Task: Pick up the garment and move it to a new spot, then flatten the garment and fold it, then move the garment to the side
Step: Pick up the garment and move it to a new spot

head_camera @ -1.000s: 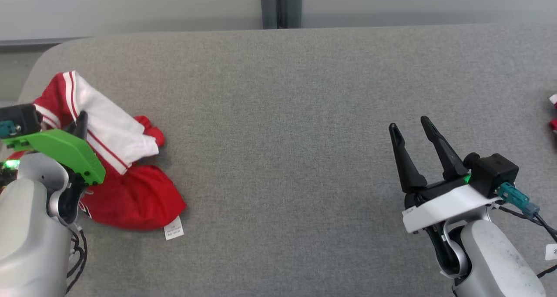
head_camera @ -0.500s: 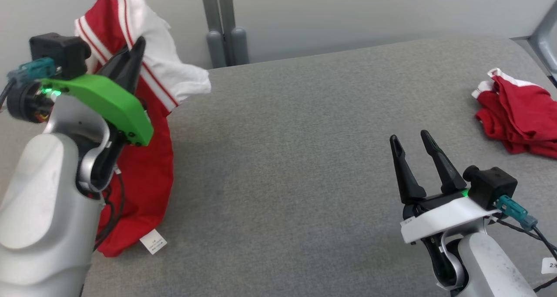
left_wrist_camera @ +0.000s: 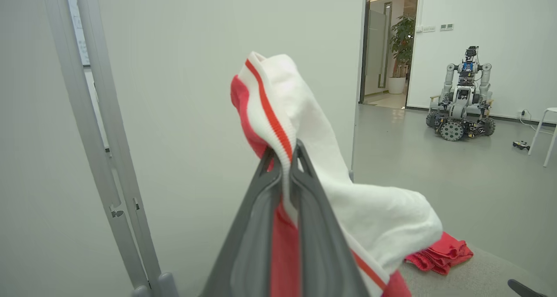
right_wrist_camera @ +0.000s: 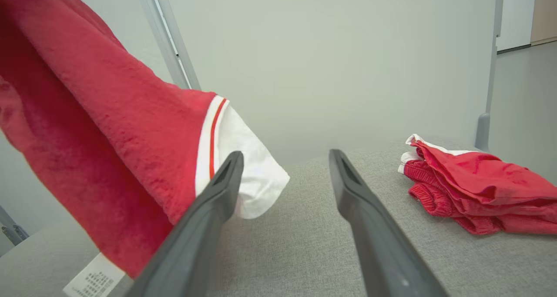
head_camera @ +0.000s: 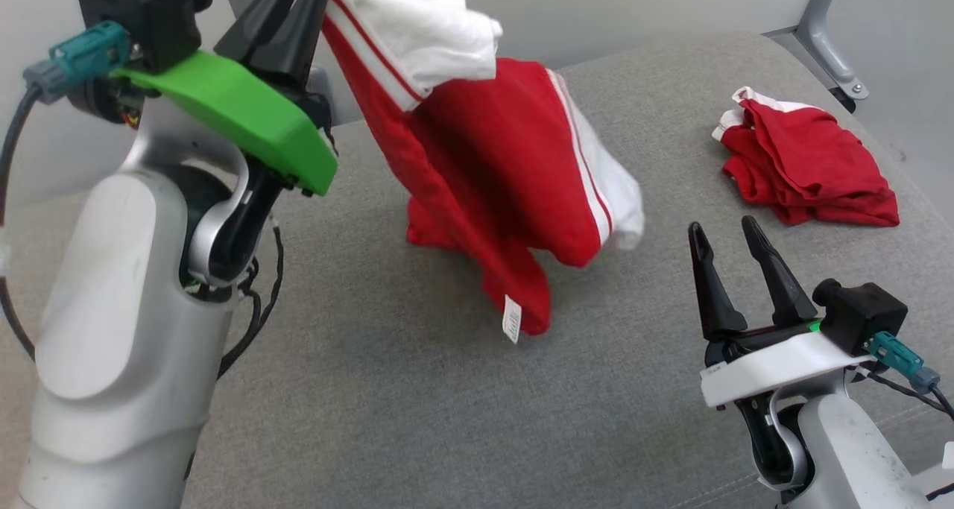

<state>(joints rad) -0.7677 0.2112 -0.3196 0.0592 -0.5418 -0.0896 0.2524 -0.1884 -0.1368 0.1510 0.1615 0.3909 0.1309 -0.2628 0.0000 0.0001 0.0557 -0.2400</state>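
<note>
Red fleecy garment (head_camera: 484, 166) with white striped panels hangs from the left gripper (left_wrist_camera: 283, 151), whose dark fingers are pinched on its white ribbed edge above the grey fabric-covered table (head_camera: 417, 419). Its lower end, bearing a small white label (head_camera: 512, 319), seems just clear of the surface. The right gripper (head_camera: 722, 223) hovers with fingers spread, empty, near a second crumpled red-and-white garment (head_camera: 812, 166) lying on the table.

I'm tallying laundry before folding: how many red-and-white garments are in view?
2. One red-and-white fabric garment hangs from the shut left gripper above the grey fabric-covered table; a second crumpled garment lies at the table's far right, beyond the open right gripper. None seems hidden.
</note>
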